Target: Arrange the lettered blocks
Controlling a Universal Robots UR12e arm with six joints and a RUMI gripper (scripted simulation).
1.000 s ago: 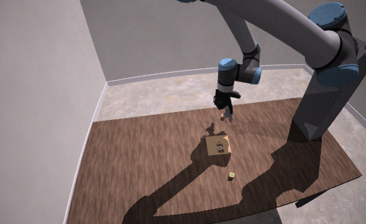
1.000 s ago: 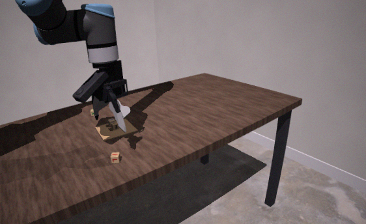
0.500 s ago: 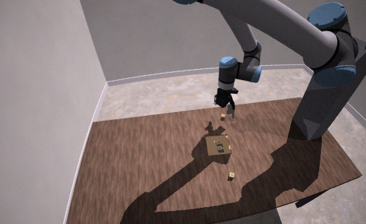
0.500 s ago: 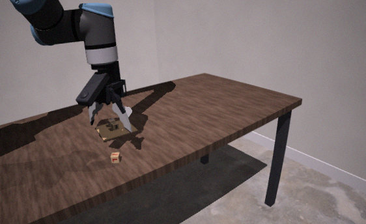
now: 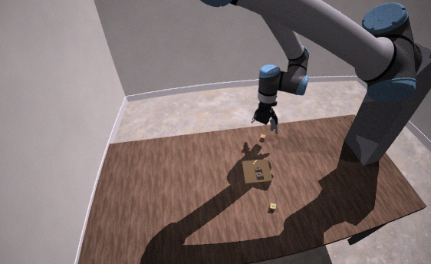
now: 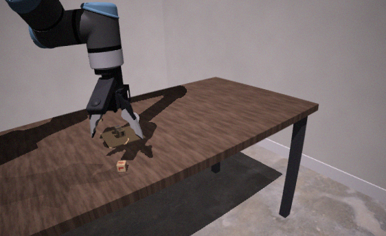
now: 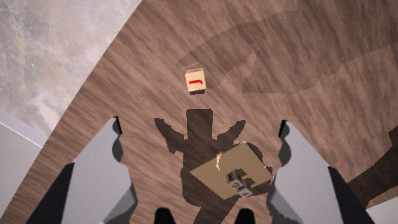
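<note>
The tan mat (image 5: 254, 172) lies mid-table and also shows in the exterior view (image 6: 118, 137) and the wrist view (image 7: 232, 170). Two blocks sit close together on it: one with a grey mark (image 7: 234, 179) and one with a blue mark (image 7: 244, 190). Their letters are too small to read. A block with a red mark (image 7: 196, 81) (image 5: 262, 136) (image 6: 121, 166) lies off the mat toward the table's edge. A block with a green mark (image 5: 272, 206) lies off the mat on the other side. My gripper (image 5: 267, 120) (image 6: 116, 132) (image 7: 200, 119) hangs open and empty high above the table, between the mat and the red-marked block.
The table's edge runs close behind the red-marked block, with the concrete floor (image 7: 45, 55) below it. The arm's base column (image 5: 380, 115) stands at the table's right side. The arm's shadow covers the mat.
</note>
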